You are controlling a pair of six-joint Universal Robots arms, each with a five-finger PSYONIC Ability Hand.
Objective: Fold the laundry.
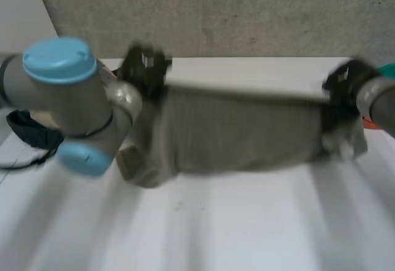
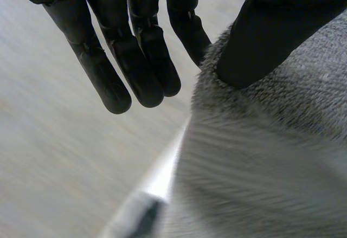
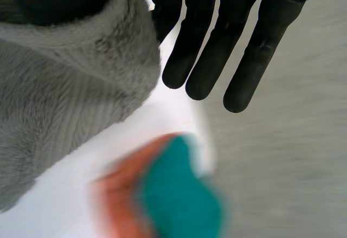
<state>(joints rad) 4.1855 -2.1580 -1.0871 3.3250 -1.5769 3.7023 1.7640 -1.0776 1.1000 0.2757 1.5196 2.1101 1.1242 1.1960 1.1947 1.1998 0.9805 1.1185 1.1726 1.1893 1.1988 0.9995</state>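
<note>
Evidently, the left hand (image 1: 145,67) gripped the grey cloth (image 1: 241,132) at its upper left corner. In the left wrist view the thumb pressed into the pile against the nearest finger, while the other fingers (image 2: 160,75) stood straight and clear of the fabric. Risk one: so shallow a pinch could slip under tension and drop that corner.

The cloth spanned taut between the hands above the white desk (image 1: 247,221), with its lower part bunched toward the left arm (image 1: 62,92). I judged that lowering it in that state would set creases into the fold. I could not tell whether the lower edge touched the desk.

The right hand (image 1: 345,83) held the upper right corner likewise, with the thumb wrapped in cloth and the other fingers extended. Risk two: a teal and orange object (image 3: 179,194) lay on the desk near that hand. A low sweep could snag it or drag it along under the cloth.
</note>
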